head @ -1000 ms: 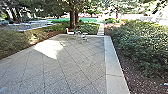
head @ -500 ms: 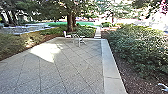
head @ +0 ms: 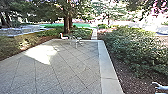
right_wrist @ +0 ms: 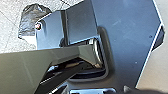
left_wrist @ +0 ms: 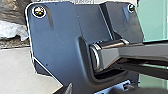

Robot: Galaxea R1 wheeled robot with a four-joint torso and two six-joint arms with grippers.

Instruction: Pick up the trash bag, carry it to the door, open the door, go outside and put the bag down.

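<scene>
A dark, wrinkled trash bag (right_wrist: 32, 20) shows in the right wrist view, over pale paving with thin joint lines, beside the edge of the robot's own dark plate. Its lower part is partly cut off from sight by the plate, and whether anything grips it I cannot tell. In the head view the outdoor paved yard (head: 67, 72) stretches out in front of me.
A pale kerb (head: 106, 65) borders the paving, with bushes (head: 135, 47) on its right. Chairs (head: 77, 41) stand at the far end, near a tree trunk (head: 66, 23). A whitish shape (head: 161, 87), unclear, enters at the lower right. Pale green surfaces (left_wrist: 153, 20) show in the left wrist view.
The whole head picture has shifted, so the camera has moved; the kerb lies further left in it. More of the whitish shape at the lower right has come into sight.
</scene>
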